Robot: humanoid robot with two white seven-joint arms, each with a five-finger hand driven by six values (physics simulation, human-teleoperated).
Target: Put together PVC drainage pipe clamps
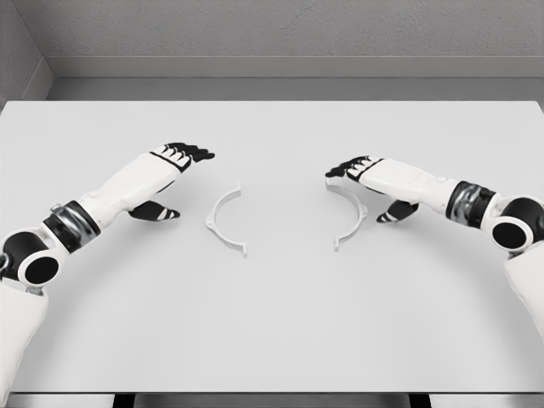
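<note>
Two white half-ring clamp pieces lie flat on the white table (272, 323). The left clamp half (219, 220) curves open toward the right; the right clamp half (354, 216) curves open toward the left. They lie apart with a wide gap between them. My left hand (183, 155) hovers just left of the left half, fingers extended and holding nothing. My right hand (350, 168) is at the upper end of the right half, fingers stretched out; whether it touches the piece I cannot tell.
A grey wall runs along the table's far edge (272, 100). Both forearms reach in over the table from the lower sides.
</note>
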